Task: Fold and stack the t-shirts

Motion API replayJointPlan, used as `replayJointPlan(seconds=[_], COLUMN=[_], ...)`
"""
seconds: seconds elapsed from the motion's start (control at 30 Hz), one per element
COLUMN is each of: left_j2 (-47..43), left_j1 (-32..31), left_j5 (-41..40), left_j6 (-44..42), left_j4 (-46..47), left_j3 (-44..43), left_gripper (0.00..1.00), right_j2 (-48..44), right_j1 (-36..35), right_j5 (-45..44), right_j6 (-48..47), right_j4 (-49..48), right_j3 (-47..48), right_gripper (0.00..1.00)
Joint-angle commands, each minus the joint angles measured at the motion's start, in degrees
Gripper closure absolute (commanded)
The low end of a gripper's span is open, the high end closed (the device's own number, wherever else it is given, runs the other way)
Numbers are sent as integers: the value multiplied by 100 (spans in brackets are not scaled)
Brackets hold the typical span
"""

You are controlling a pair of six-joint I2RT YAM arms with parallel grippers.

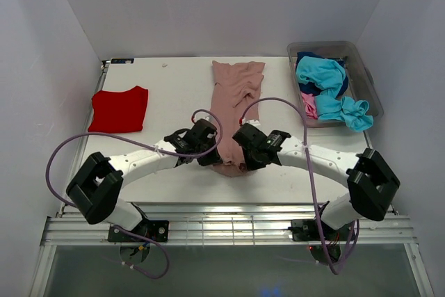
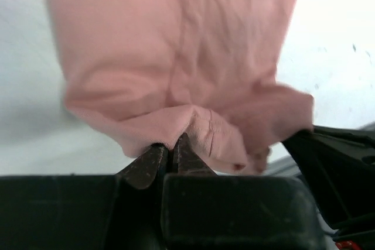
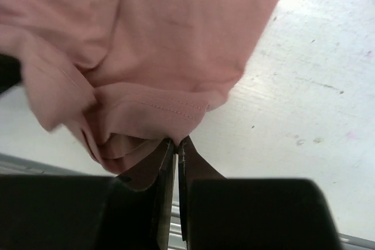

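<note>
White bench [image 1: 174, 95] carries all. Dusty-pink t-shirt [image 1: 236, 88] lies as long rumpled strip down bench middle, from far edge toward near edge. Clear grey bin [image 1: 358, 57] at far right corner holds turquoise t-shirt [image 1: 321, 74], navy cloth [image 1: 306, 57], bright pink cloth [image 1: 309, 107]. Red t-shirt [image 1: 119, 109] folded flat by left edge. Left hand [image 2: 171, 157] and right hand [image 3: 177, 147] each clenched on near hem of dusty-pink t-shirt, side by side.

No text, brand or number can be read. Nothing legible is shown on the dusty-pink t-shirt [image 1: 236, 95]. A small dark tag [image 1: 122, 60] on the table [image 1: 181, 88], upper left of the frame, cannot be deciphered.
</note>
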State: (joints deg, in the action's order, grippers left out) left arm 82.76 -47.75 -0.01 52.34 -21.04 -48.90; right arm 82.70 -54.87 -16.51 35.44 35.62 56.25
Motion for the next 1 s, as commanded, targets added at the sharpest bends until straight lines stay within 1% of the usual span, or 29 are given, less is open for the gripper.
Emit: replayJointPlan(seconds=[0.0, 0.03, 0.17, 0.33, 0.43, 0.47, 0.63, 0.77, 0.97], left_j2=[222, 327, 1064, 1681, 1945, 1998, 2323, 2648, 3245], left_j1=[529, 695, 951, 1205, 1407, 1469, 1829, 2006, 2173], left_j5=[-8, 184, 378, 423, 441, 441, 484, 564, 870], left_j6=[-496, -566, -856, -1111, -1182, -1199, -1305, -1436, -1481], left_j4=[151, 179, 284, 223, 170, 153, 109, 100, 214], left_j3=[-268, -356, -935, -1883, -2315, -2404, -2931, -3414, -3810], left_gripper=[100, 100, 100, 100, 100, 100, 100, 100, 100], right_j2=[387, 492, 1002, 1661, 2065, 2258, 2646, 2927, 3384], right_j1=[248, 397, 776, 1241, 1443, 1488, 1778, 1997, 2296], right_j5=[-414, -432, -537, -564, -511, -493, -467, -423, -326], right_j6=[-545, -625, -995, -1451, -1584, -1654, -1865, -1997, -2208], right_j4=[139, 121, 86, 86, 95, 95, 103, 95, 156], right_j3=[499, 588, 1141, 2028, 2381, 2599, 3084, 3357, 3954], right_gripper=[92, 92, 92, 92, 92, 92, 92, 92, 92])
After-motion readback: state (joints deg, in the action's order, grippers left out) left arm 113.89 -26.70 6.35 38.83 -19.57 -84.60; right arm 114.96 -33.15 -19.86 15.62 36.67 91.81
